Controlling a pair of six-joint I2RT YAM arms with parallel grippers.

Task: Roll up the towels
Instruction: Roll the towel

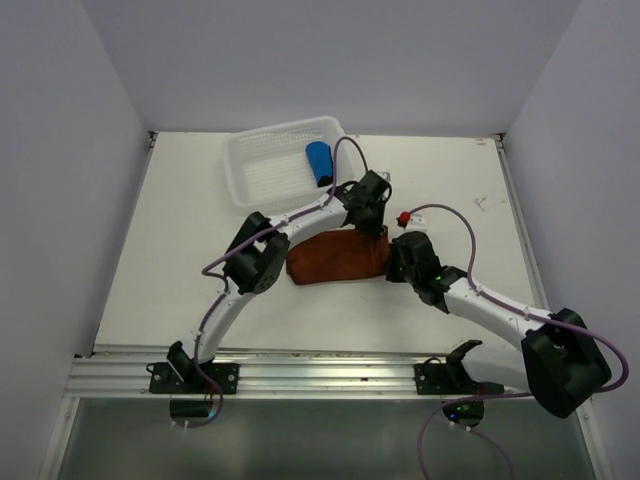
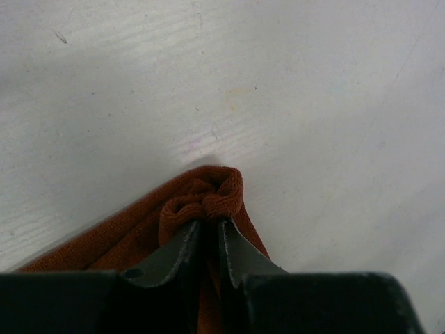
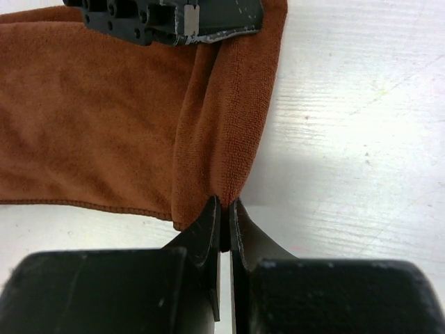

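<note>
Right fingers (image 3: 212, 219): clamped on the near right corner of the rust-brown towel (image 3: 104, 104).
Left fingers (image 2: 228, 240): pinched on its bunched far right corner.
Long axis: left to right across the middle of the counter (image 1: 180, 260), with the cloth lying left of both grips.
Blue towel (image 1: 319, 162): rolled, in the white mesh basket (image 1: 232, 165), far side.
Next move, likely: roll the held edge leftward; both arms are equally near.

Rust-brown towel (image 1: 335, 258), frame centre: plain, fine nap. 
Blue towel (image 1: 319, 162), upper centre: bright, plain. 
Basket (image 1: 236, 178), upper left: white, gridded mesh. 
Table (image 1: 170, 270): white, faint grey scuffs. 
Left arm (image 1: 300, 215), right arm (image 1: 490, 305): white links, black joints. 
Cables (image 1: 470, 250): purple. 
Left gripper (image 2: 212, 224), right gripper (image 3: 224, 205): black.
</note>
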